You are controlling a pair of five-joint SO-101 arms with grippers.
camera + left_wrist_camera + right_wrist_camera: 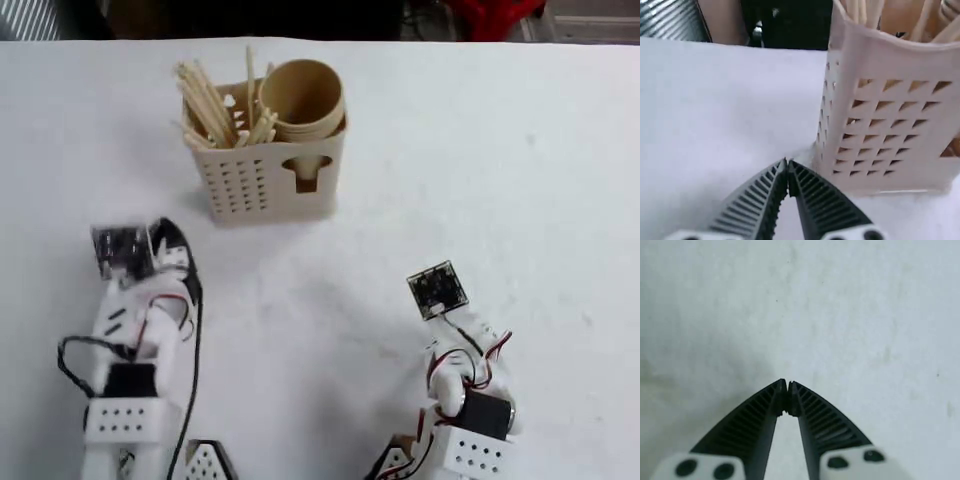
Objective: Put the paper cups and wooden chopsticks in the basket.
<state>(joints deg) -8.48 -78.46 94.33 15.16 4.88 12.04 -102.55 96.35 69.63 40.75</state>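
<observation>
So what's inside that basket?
Inside the basket stand wooden chopsticks and paper cups. Their lower ends are hidden by its walls, so I can't count the cups.

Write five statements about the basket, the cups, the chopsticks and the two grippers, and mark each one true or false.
1. The wooden chopsticks stand inside the basket. True.
2. The paper cups lie on the table beside the basket. False: they sit in the basket, next to the chopsticks.
3. The left gripper is shut and holds nothing. True.
4. The right gripper grips a chopstick. False: it is shut and empty, over the bare table.
5. The basket lies tipped on its side. False: it stands upright.
</observation>
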